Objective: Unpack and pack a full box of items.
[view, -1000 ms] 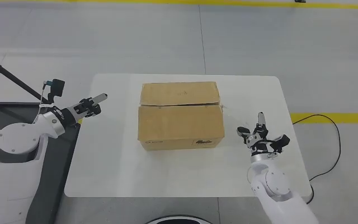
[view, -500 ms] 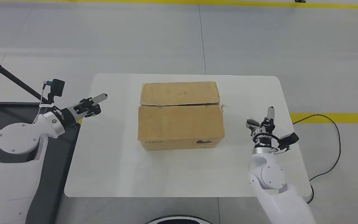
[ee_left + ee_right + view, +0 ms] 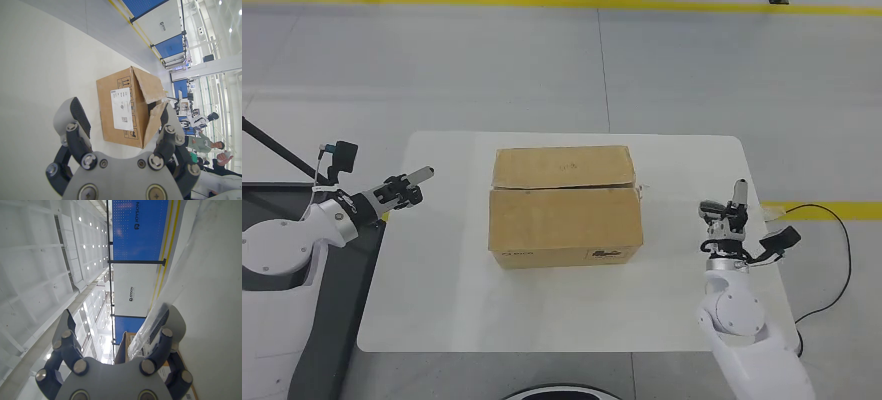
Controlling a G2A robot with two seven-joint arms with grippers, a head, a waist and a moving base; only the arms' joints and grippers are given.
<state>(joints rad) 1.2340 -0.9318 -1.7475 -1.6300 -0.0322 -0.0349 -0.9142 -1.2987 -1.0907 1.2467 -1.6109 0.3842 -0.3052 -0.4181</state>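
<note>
A brown cardboard box [image 3: 564,215] stands in the middle of the white table [image 3: 442,300]. In the left wrist view the box [image 3: 122,117] shows a white label on its end, and its top flaps gape a little at that end. My left gripper [image 3: 415,183] hangs at the table's left edge, pointed at the box, open and empty [image 3: 121,106]. My right gripper [image 3: 725,205] is right of the box near the right edge, open [image 3: 116,313]. A clear plastic strip [image 3: 151,328] clings along one of its fingers. Beyond it shows part of the box [image 3: 128,344].
A dark platform [image 3: 342,300] adjoins the table on the left. A black cable [image 3: 832,260] and a yellow floor line [image 3: 822,210] lie to the right. Bare tabletop spreads in front of the box and to both sides.
My right gripper has shifted to the right, away from the box, and turned on its wrist. The left arm and the box have stayed put.
</note>
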